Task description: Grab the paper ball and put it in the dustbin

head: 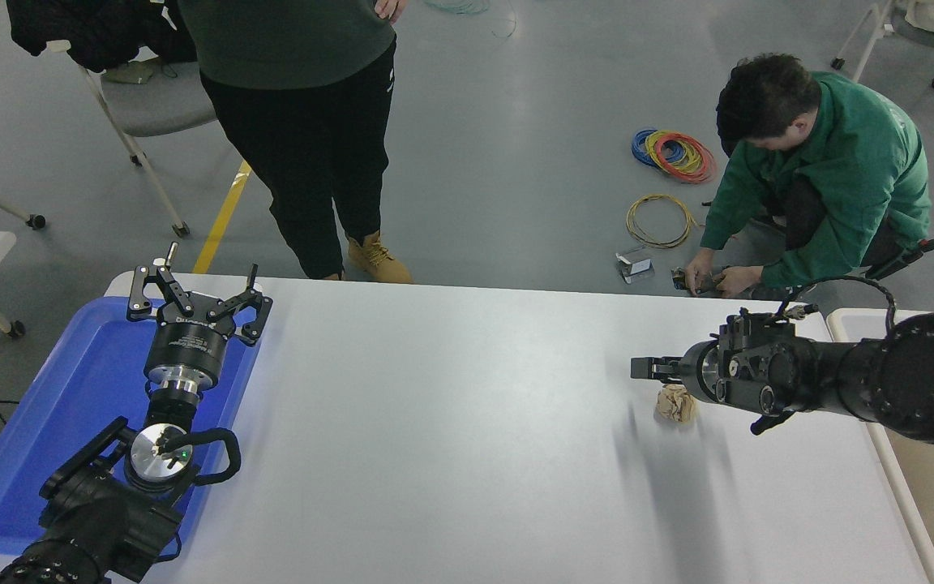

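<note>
The paper ball (675,403), a small crumpled tan wad, lies on the white table (451,438) toward its right side. My right gripper (650,369) reaches in from the right edge, pointing left, and hovers just above and slightly behind the ball. It is seen edge-on, so its state does not show. The dustbin (897,487), with a white rim and a beige inside, stands against the table's right side, partly hidden by my right arm. My left gripper (195,285) is parked open over the blue tray at the lower left, holding nothing.
A shallow blue tray (70,405) lies at the table's left end. One person (297,122) stands at the far edge. Another person (824,178) in a green top crouches on the floor beyond the far right corner, near coils of wire (674,154).
</note>
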